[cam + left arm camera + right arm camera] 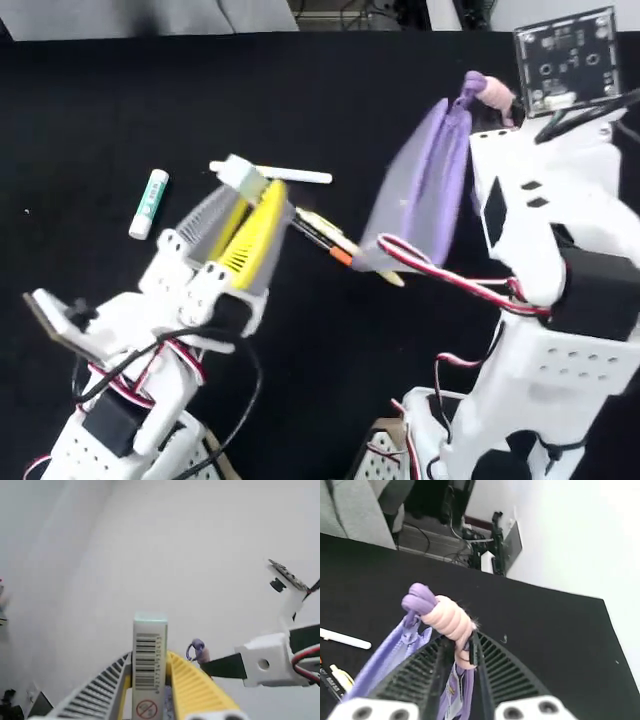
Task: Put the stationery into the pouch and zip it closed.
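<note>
The purple pouch (425,190) hangs tilted above the black table, held up at its top corner. My right gripper (482,104) is shut on that corner beside the pink zipper pull (451,617); the pouch (395,647) slopes away below the fingers. My left gripper (245,188), with one grey and one yellow finger, is shut on a white stick with a pale green end (150,660), raised left of the pouch. A white pen (292,175), a white-and-green tube (148,204) and a yellow pen with a black-orange one (328,238) lie on the table.
The table is covered in black cloth (90,110). The pens' tips reach under the pouch's lower edge. The right arm's white body (560,290) stands at the right, and its wires (440,272) loop below the pouch. Clutter sits beyond the table's far edge (470,545).
</note>
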Controlling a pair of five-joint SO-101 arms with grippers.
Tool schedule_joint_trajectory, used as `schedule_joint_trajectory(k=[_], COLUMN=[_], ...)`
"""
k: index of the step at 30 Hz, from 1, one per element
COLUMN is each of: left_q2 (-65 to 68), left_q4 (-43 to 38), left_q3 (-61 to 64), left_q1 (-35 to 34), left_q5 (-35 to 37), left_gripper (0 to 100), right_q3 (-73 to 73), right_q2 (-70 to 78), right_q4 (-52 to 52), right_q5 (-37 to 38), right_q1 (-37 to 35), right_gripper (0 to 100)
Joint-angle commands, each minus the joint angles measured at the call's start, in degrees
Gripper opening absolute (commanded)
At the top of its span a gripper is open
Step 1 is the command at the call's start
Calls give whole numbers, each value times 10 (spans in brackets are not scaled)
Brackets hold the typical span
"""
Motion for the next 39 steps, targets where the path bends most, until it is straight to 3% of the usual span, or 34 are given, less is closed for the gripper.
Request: schedule_joint_trajectory(k=[1,10,17,22,25,30,39], left_q2=[-3,14,126,188,234,324,436], left_q4=[18,16,16,-40,-85,-200,-249], left_q3=[-32,-103,-124,-129,-131,-144,-204], left_q1=[51,186,199,242,263,264,155], left_q5=[4,0,0,-8,-61,-135,-159], left_gripper=[29,29,29,29,29,29,29], right_q3=[-31,-30,20,66,76,74,77], right_q2=[3,5,22,32,32,31,31], right_q4=[3,4,-52,-84,-88,-88,-84], right_q5=[0,0,0,0,0,0,0], right_q1=[26,25,25,25,25,25,28], right_gripper=[11,11,11,11,11,11,11])
